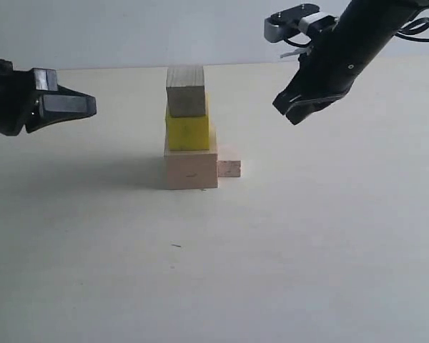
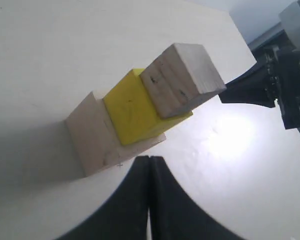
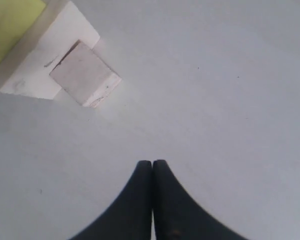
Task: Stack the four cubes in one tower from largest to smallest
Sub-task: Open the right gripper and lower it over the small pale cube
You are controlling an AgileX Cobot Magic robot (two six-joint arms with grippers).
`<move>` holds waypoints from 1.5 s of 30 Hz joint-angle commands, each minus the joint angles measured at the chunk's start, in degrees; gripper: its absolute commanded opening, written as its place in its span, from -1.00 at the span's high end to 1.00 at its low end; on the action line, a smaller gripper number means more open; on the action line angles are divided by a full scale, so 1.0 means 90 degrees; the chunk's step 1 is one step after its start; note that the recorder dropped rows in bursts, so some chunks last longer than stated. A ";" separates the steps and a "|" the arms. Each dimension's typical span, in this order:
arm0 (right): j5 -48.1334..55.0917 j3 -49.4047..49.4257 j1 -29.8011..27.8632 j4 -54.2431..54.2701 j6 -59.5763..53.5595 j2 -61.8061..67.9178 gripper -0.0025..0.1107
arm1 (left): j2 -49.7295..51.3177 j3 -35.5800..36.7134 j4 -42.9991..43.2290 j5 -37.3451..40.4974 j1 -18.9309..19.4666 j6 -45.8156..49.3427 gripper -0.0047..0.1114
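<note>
Three-cube tower (image 1: 188, 132), one smallest cube (image 1: 229, 168) just beside its base.

The scene is viewed by the exterior camera obliquely from above, well over the level of the table (image 1: 307, 271). The stack (image 1: 189, 136) is faced frontally from a moderate distance. The left wrist camera is directed past the left gripper (image 2: 149, 161) at the same stack, from near and obliquely from above. The right gripper (image 2: 250, 94) is also caught beyond it. The right wrist camera is pointed steeply down at the table, from near. The smallest cube (image 3: 85, 74) beside the largest cube (image 3: 32, 75) is shared with the exterior view.
</note>
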 commanded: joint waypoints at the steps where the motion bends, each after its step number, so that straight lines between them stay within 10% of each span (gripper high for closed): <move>1: 0.0070 0.0016 -0.0018 -0.0045 -0.0692 -0.0072 0.64 | -0.0760 0.0021 0.0459 -0.0133 0.0015 -0.0455 0.92; 9: 0.0054 0.0016 -0.0018 0.0308 -0.0897 0.0185 -0.22 | -0.1694 0.0021 0.1986 -0.0120 0.0015 -0.2073 0.92; 22: -0.0662 0.0016 -0.0018 0.0246 -0.1091 0.0337 -0.23 | -0.1887 0.0021 0.2209 -0.0090 0.0015 -0.2167 0.92; 33: 0.0743 0.0016 -0.0018 0.1277 -0.7541 0.0402 -0.23 | -0.1887 0.0021 0.2283 -0.0134 0.0015 -0.2168 0.92; 45: 0.0480 0.0016 -0.0018 0.2960 -0.7417 0.0828 -0.23 | -0.1887 0.0021 0.2351 0.0044 0.0015 -0.2206 0.92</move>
